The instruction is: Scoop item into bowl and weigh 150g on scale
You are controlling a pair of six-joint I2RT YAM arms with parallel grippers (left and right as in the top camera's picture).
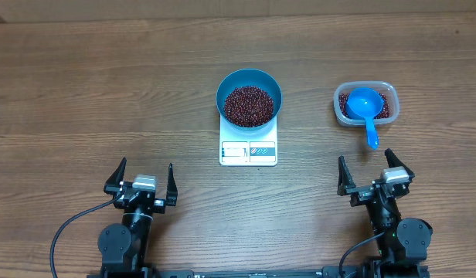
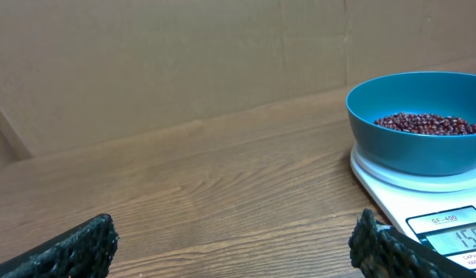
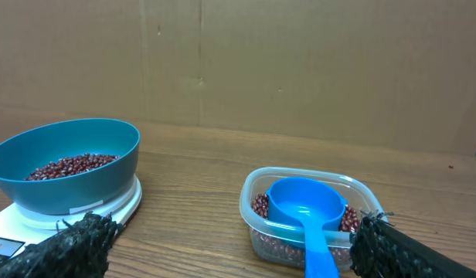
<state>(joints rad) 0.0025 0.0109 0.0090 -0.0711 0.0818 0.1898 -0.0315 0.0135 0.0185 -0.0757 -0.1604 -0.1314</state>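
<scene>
Sitting on scale point(image 1: 248, 152), bowl point(image 1: 225, 90) well ahead of left gripper point(image 1: 145, 167), right gripper point(image 1: 366, 161); both spread wide, empty.

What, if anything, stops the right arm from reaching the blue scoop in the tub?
Probably nothing, so likely yes. The right gripper stands open just short of the scoop, whose handle sticks out over the near rim of the tub toward it; only bare table lies between.

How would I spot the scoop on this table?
On the wooden table, look right of the blue bowl sitting on the white scale. A clear plastic tub of beans stands there, with the scoop lying in it. It is the only blue thing with a handle, which pokes over the tub's rim.
</scene>
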